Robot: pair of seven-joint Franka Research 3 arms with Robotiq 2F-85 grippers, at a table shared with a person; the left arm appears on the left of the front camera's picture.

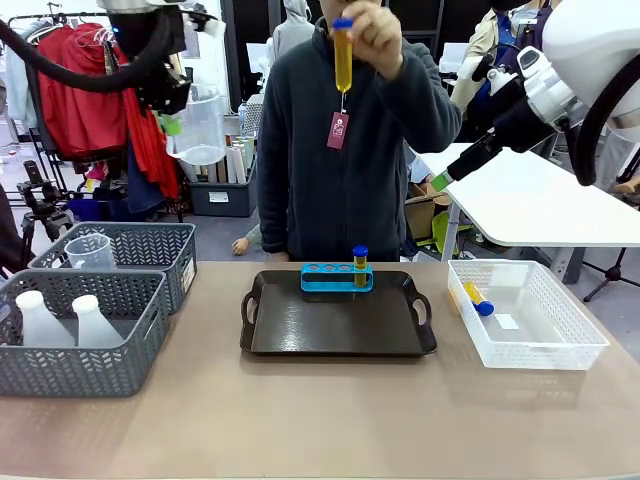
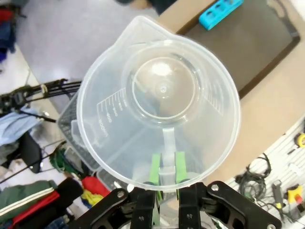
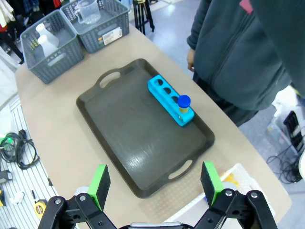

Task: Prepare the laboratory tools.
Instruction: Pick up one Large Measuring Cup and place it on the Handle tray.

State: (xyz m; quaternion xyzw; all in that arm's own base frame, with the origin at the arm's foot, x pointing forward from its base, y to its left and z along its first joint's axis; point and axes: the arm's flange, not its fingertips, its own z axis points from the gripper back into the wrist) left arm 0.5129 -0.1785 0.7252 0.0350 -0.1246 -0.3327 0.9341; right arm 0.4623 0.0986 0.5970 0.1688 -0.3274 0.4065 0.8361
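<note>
Beaker (image 2: 159, 105) clamped in left gripper (image 2: 167, 167) — tray (image 1: 330, 330), rack (image 1: 322, 280) well below.

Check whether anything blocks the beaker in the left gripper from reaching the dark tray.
Nothing visible does. The beaker hangs in open air; the tray is bare except the blue rack at its far edge.

Three blue-capped test tubes: first tube (image 1: 342, 55) held up, second tube (image 1: 360, 265) in the rack (image 1: 325, 279), third tube (image 1: 477, 299) in the white basket (image 1: 530, 352). Two measuring beakers: lifted beaker (image 1: 200, 128) and basket beaker (image 1: 90, 250). Two flasks: left flask (image 1: 38, 320) and right flask (image 1: 92, 320). Two grey baskets at the surface's left edge: near basket (image 1: 110, 372) and far basket (image 1: 172, 252). One white basket, one tray (image 1: 330, 328), one four-hole rack.
</note>
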